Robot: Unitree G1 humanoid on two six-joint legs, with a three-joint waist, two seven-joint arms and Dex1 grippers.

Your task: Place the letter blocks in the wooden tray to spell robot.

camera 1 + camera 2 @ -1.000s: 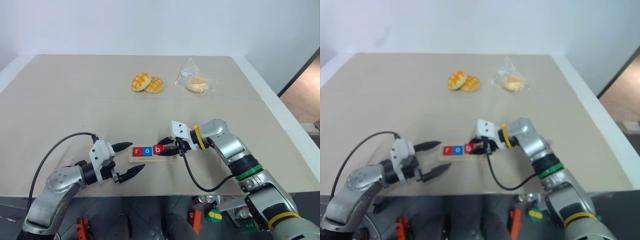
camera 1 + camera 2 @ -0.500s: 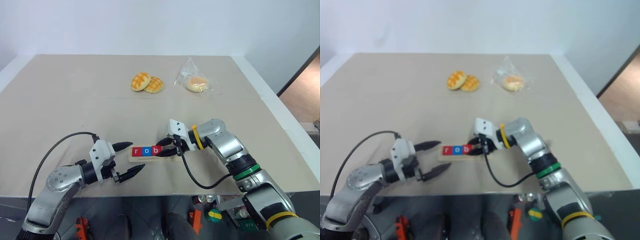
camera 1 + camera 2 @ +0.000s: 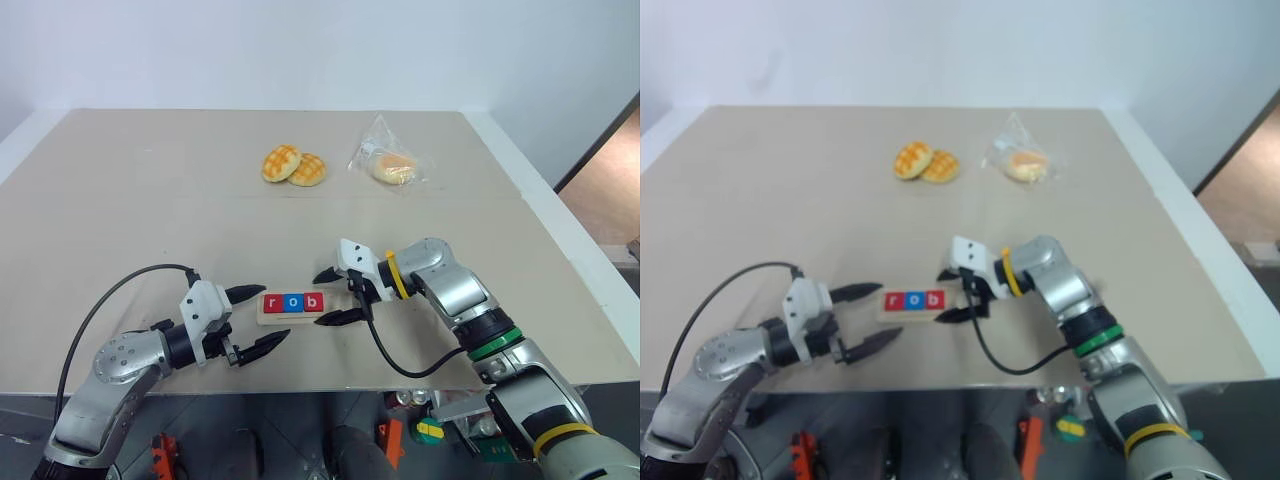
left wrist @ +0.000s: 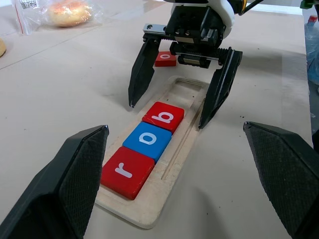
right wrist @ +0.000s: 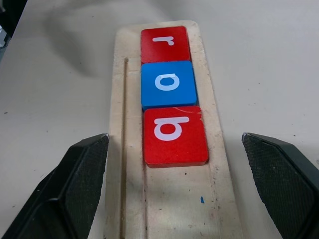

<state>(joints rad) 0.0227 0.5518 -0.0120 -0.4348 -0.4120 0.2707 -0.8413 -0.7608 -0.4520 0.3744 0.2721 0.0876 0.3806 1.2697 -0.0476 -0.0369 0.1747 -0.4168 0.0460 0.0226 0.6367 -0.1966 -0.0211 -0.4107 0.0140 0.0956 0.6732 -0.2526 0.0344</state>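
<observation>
The bench is a wide beige surface that takes most of the head view. The wooden tray lies in the lower middle of the frame, near the front edge of the bench, with its long side going left to right.

Three letter blocks lie in the tray, side by side and touching: a red r block at the left end, a blue o block in the middle and a red b block on the right. The right part of the tray is bare wood. In the left wrist view one more red block lies on the bench behind the right pincer, apart from the tray; I cannot read its letter.

The right pincer is at the right end of the tray, just beside the b block. It is released: one black finger stands above the tray in the frame and the other below it, and they grasp nothing. The left pincer is in the lower left of the frame, just left of the tray. It is released too, with its fingers wide apart and pointing to the tray.

In the upper middle of the frame, well apart from the tray, two golden buns lie touching each other. To their right lies a bun in a clear plastic bag.
</observation>
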